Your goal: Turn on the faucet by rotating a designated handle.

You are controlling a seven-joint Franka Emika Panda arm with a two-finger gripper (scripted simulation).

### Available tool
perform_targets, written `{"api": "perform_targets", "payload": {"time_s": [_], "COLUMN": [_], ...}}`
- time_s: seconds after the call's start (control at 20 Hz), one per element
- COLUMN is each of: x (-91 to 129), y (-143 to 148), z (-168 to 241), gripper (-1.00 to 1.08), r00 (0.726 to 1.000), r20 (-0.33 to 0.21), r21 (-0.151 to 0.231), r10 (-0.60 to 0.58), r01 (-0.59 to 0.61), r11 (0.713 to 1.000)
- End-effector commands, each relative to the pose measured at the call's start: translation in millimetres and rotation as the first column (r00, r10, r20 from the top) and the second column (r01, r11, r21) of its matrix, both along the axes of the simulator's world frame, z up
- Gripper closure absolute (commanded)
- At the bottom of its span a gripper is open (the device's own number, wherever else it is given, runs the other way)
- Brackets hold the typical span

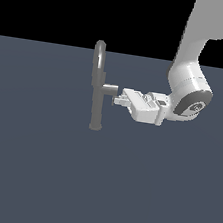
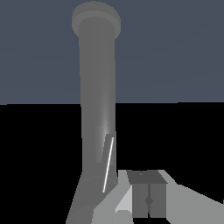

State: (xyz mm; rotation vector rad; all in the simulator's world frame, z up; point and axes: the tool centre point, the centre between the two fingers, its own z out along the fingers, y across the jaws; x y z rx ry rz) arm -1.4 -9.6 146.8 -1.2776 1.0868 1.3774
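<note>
The faucet (image 1: pixel 98 89) is seen in the exterior view as a slim grey column standing upright on a dark blue-grey floor (image 1: pixel 33 172), with a small flared base at the foot and an arched spout hooked over at the top. The handle (image 1: pixel 110 89) is carried about halfway up this column as a short grey stub, projecting sideways from the faucet toward the exterior view's right. The gripper (image 1: pixel 117 100) is held level with the handle, on the same side of the faucet, at the end of a white arm (image 1: pixel 190 90) that is bent down from above. Its fingertips are placed just beside the free end of the handle and slightly below it; whether contact is made cannot be told. In the wrist view the faucet (image 2: pixel 97 87) is shown lengthwise, with its round base far from the camera, and a thin bright streak of light is seen lying slanted on the grey handle stub close to the gripper (image 2: pixel 146 201). Whether the claw is apart or together cannot be told from either view.
</note>
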Motion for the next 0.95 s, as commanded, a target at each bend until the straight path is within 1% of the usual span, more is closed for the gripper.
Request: {"api": "perform_targets", "payload": {"time_s": [0.0, 0.8, 0.9], "x": [7.1, 58.1, 60.4], "y": [1.9, 14.7, 15.1], "z": [9.1, -22.3, -23.8], "gripper": [1.08, 1.08, 1.08], "r00": [1.0, 0.997, 0.997], "r20": [0.018, 0.018, 0.018], "r21": [0.003, -0.061, -0.064], "r10": [0.001, -0.069, -0.072], "r01": [-0.001, 0.07, 0.073], "r11": [1.0, 0.996, 0.995]}}
